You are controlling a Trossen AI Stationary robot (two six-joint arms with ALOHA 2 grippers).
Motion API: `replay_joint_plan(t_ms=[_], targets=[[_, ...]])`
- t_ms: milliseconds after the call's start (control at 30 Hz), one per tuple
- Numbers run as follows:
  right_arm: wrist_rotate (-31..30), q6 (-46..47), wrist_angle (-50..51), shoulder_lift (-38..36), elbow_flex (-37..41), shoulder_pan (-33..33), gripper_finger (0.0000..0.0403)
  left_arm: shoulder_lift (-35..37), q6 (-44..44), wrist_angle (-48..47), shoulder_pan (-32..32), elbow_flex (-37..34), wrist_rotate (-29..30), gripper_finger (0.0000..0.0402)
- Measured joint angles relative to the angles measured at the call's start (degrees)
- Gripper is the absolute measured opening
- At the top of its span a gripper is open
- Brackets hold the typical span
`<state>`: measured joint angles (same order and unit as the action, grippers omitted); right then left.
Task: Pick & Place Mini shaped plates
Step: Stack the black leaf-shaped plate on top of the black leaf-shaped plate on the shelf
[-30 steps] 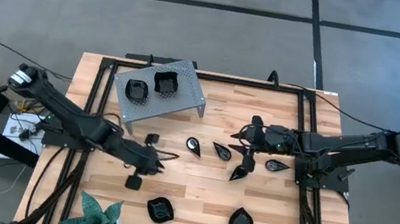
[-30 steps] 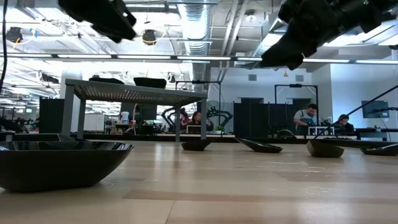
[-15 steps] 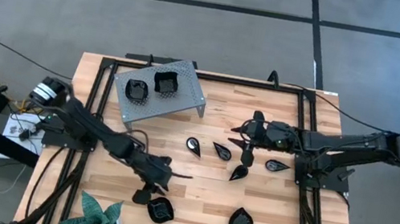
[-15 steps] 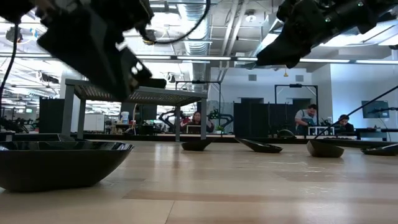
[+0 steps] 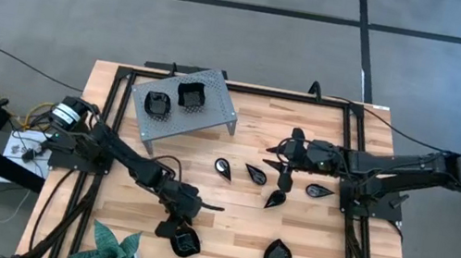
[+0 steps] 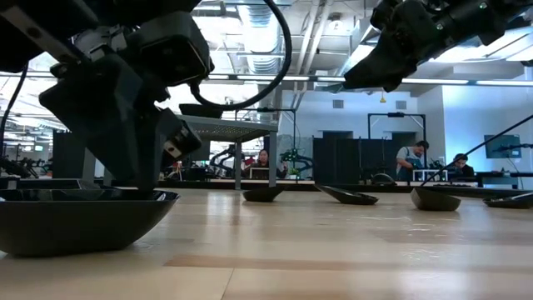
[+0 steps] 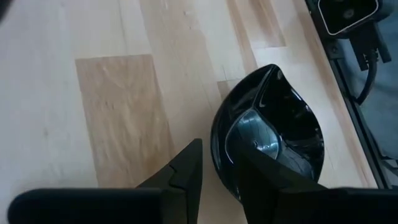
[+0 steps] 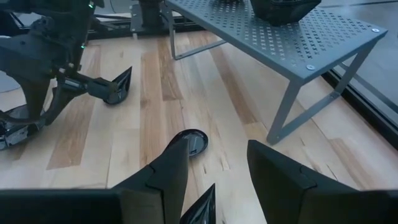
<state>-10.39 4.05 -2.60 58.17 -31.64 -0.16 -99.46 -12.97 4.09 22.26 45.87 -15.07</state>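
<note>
From above, my left gripper (image 5: 178,230) is low over the near edge of the wooden bench (image 5: 235,214), at a glossy black leaf-shaped plate (image 5: 184,242) lying beside the green plant (image 5: 114,250). Through my left wrist camera, one finger (image 7: 186,174) stands just outside this plate's rim and the other reaches over the rim into its hollow, so the gripper is partly open astride the edge and has not closed on it; the plate (image 7: 268,134) rests flat on the wood. My right gripper (image 5: 283,168) hangs above the middle of the bench, fingers partly open and holding nothing, with small teardrop plates (image 5: 255,173) scattered below it. Another leaf-shaped plate (image 5: 277,257) lies further along the near edge. On the grey perforated stand (image 5: 182,107) at the far left of the bench sit two more black plates (image 5: 159,104). In the level view, people (image 6: 408,157) sit at desks in the room beyond.
</note>
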Motion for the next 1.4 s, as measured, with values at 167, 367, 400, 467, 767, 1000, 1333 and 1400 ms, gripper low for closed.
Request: replay_joint_plan(t_ms=[167,367,400,467,767,1000,1333,1400], targets=[[0.00,-0.04,-0.01,0.00,0.00,0.00,0.0159,0.02,0.00,0.18,-0.17,0.00,-0.02,0.0088],[0.00,-0.04,0.01,0.00,0.00,0.00,0.0159,0.02,-1.91,0.25,-0.17,0.00,-0.02,0.0088],[0.00,-0.04,-0.01,0.00,0.00,0.00,0.0159,0.02,-2.37,0.27,-0.10,-0.03,-0.02,0.0088],[0.00,-0.04,0.01,0.00,0.00,0.04,0.0159,0.02,-2.78,0.60,-0.07,-0.69,-0.01,0.0088],[0.00,-0.04,-0.01,0.00,0.00,0.02,0.0159,0.02,-4.04,0.69,-0.07,-3.67,0.00,0.0087],[0.00,-0.04,0.00,0.00,0.00,0.02,0.0159,0.12,0.03,1.34,-0.08,-3.65,-0.23,0.0013],[0.00,-0.02,0.00,0.00,0.02,0.00,0.0159,17.49,5.69,-3.89,-0.38,-3.50,3.49,0.0007],[0.00,-0.01,-0.01,0.00,0.02,0.00,0.0159,23.66,9.29,-9.70,-0.66,-3.50,8.05,0.0008]])
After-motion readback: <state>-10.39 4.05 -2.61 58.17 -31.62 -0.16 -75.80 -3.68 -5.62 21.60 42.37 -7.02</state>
